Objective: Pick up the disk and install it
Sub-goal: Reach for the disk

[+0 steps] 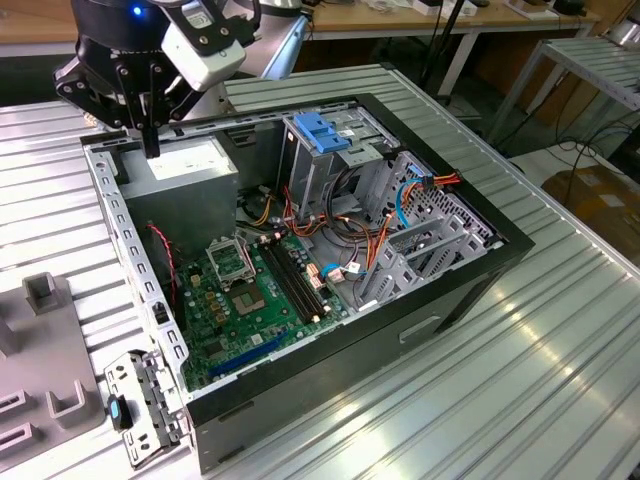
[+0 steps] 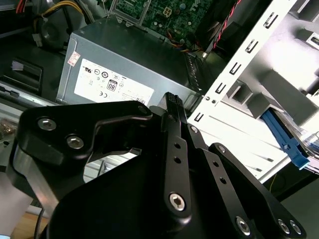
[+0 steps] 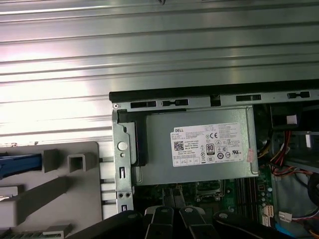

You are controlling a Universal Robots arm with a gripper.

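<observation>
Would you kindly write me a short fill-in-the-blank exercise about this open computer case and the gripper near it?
1. The gripper hangs nearest the grey box, whose sticker is ____.
2. The circuit board on the floor of the case is ____.
3. The metal cage has a plastic top coloured ____.

Missing words: white; green; blue.

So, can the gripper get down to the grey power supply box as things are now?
Probably yes: the gripper hangs just above the power supply box, the case is open, and nothing lies between them.
</observation>
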